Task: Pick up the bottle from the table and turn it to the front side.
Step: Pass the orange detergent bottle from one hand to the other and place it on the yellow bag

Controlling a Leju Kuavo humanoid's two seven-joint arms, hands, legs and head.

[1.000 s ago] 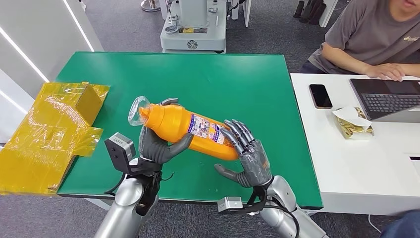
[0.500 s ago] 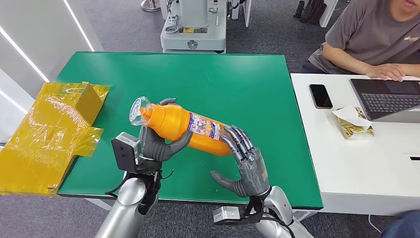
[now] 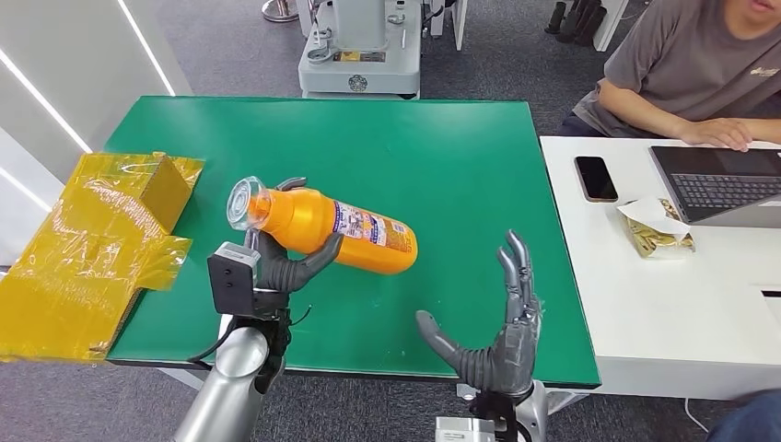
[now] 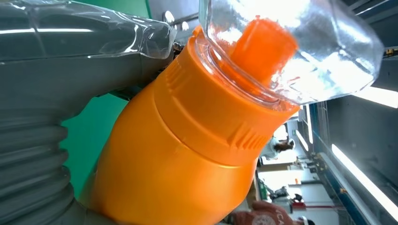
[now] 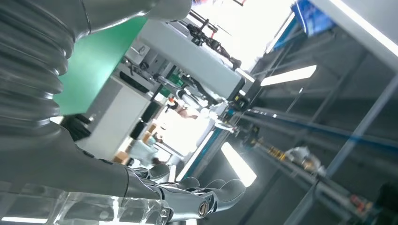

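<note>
My left robot hand point(image 3: 287, 267) alone clamps the orange bottle point(image 3: 343, 234) near its neck; my right robot hand point(image 3: 502, 343), at 5 o'clock, is splayed and empty; the heavy base could sag and slip onto the green counter point(image 3: 442, 157).

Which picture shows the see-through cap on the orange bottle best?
The left wrist view: the clear cap is close up, with the orange spout visible inside it. The head view shows the cap small, at the bottle's end, above the left hand.
</note>
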